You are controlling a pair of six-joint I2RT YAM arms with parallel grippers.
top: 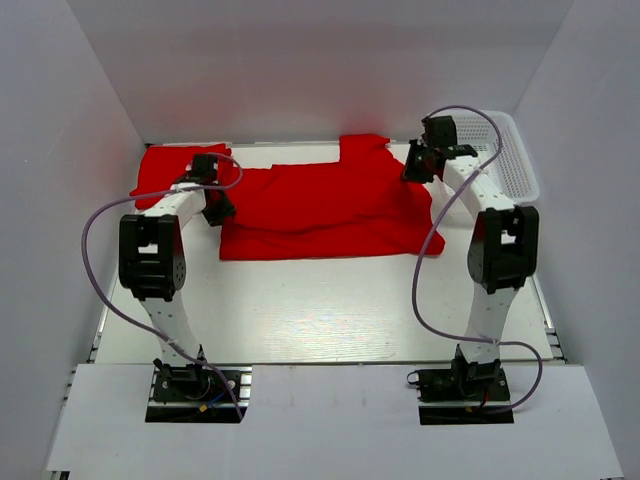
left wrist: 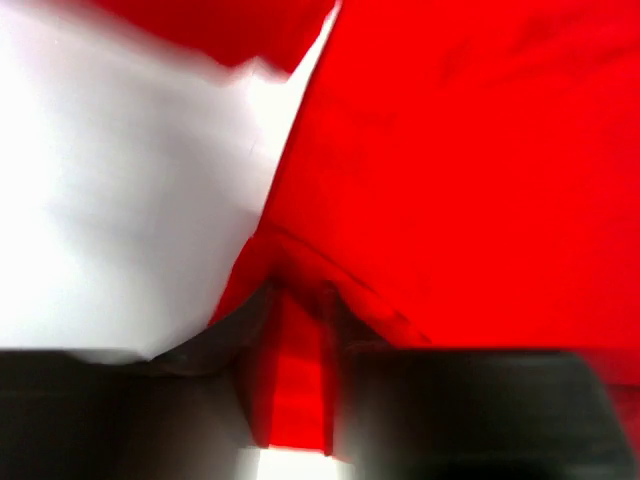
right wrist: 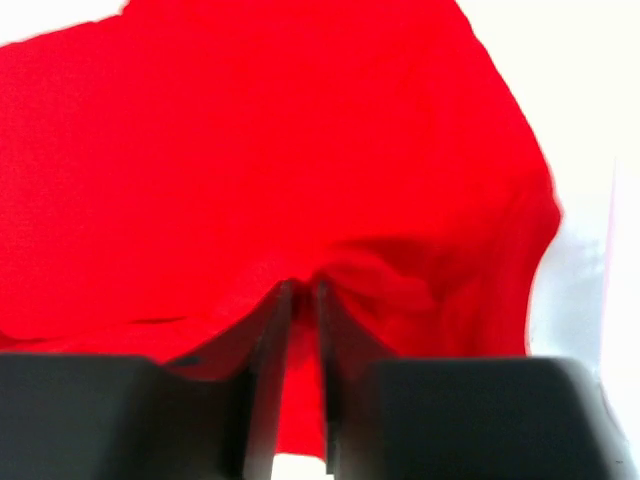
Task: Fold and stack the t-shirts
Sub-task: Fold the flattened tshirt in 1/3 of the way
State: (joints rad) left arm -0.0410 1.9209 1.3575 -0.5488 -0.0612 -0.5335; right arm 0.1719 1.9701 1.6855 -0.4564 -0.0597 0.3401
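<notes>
In the left wrist view the left gripper (left wrist: 298,292) has its two fingers (left wrist: 340,325) a narrow gap apart, with red cloth filling that gap. Whether the pads press on the cloth or have let it slack cannot be told. In the right wrist view the right gripper (right wrist: 300,292) is almost together, and the fabric puckers in toward its tips, so it reads as pinched on the cloth.

Both tips sit on the same spread t-shirt (top: 320,205), which lies across the middle of the table (top: 320,310) in the overhead view. The left gripper (top: 214,198) is at the shirt's left edge and the right gripper (top: 418,165) at its upper right, beside a sleeve that points toward the top of the frame. A second t-shirt (top: 160,170) lies folded flat in the upper left, just beside the left gripper. The white mesh basket (top: 512,150) stands in the upper right, close behind the right arm.

The main risk is an uneven hold. If one side lets go while the other keeps its pinch, any pull would probably drag the shirt askew and rumple the layers along its lower edge. A thin pinch may catch only the top layer, so a lift would open the fold rather than carry it. A left arm swing toward the upper left could snag the second t-shirt, and a right arm swing back could knock the basket.
</notes>
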